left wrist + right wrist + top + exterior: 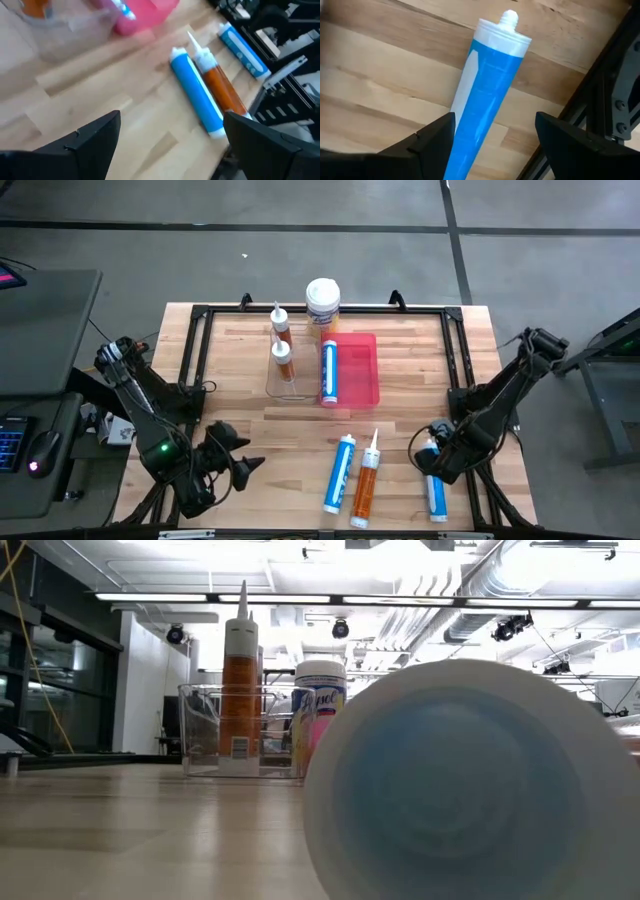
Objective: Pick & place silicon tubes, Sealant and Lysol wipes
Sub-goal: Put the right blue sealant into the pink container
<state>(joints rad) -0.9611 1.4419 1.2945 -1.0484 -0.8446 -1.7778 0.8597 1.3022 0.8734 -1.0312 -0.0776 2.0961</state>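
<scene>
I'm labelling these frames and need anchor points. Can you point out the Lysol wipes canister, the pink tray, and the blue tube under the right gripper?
Lysol wipes [322, 293]: high view, on its white lid.
Pink tray [362, 375]: high view, on its bare floor.
Blue tube [482, 95]: right wrist view, on its blue body.

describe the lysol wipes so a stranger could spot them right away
Start at the wooden table and find the pink tray near its far edge. The Lysol wipes stand upright just beyond the tray's far left corner, beside the clear bin. It is the one fat round canister with a wide white lid; the things in the clear bin are slim, nozzle-tipped tubes.
</scene>
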